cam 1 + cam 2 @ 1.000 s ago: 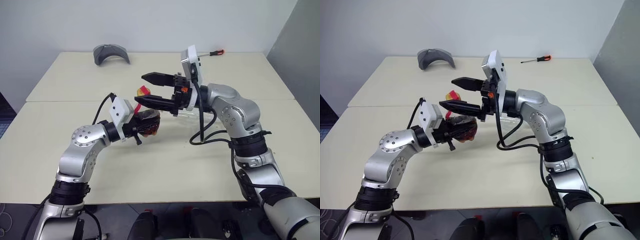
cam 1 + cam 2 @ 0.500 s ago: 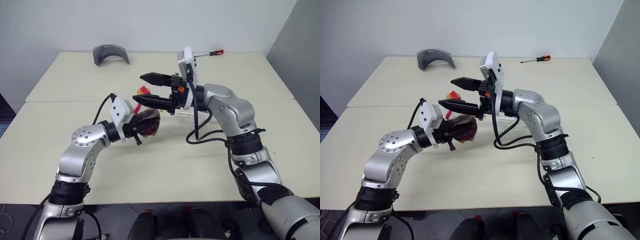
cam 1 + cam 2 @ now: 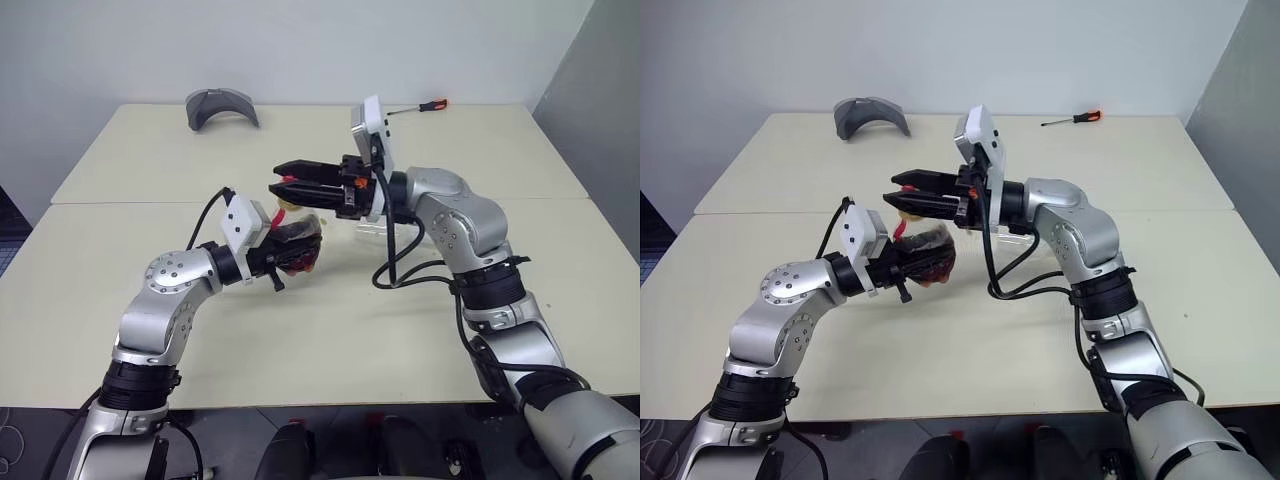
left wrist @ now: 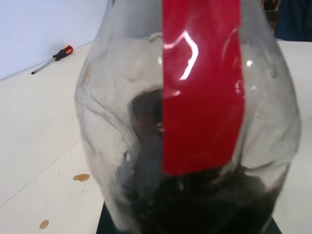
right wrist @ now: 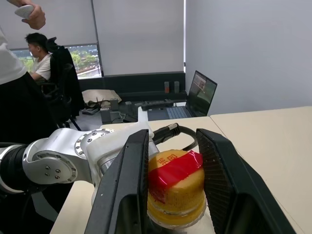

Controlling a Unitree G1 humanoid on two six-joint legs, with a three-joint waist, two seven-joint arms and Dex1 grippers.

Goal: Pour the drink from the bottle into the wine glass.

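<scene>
Above mid-desk (image 3: pixel 120 300), the left claw (image 3: pixel 285 252) grips a clear squat plastic bottle (image 4: pixel 190 126) with a glossy red strip (image 4: pixel 201 87); the right claw (image 5: pixel 170 185) clamps its yellow cap (image 5: pixel 176 192), its print unreadable.

Office or lab, open laptop (image 5: pixel 202 92) on a desk, roller blinds (image 5: pixel 139 36), seated person (image 5: pixel 41 53), pale worktables (image 3: pixel 150 150)

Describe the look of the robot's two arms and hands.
Both arms are built of rounded silver segments with black joint rings. Each hand, left hand and right hand, has two black fingers and a white box-shaped camera housing at the wrist. Black cables loop loosely beside each forearm. Small orange accents mark the right wrist.
</scene>
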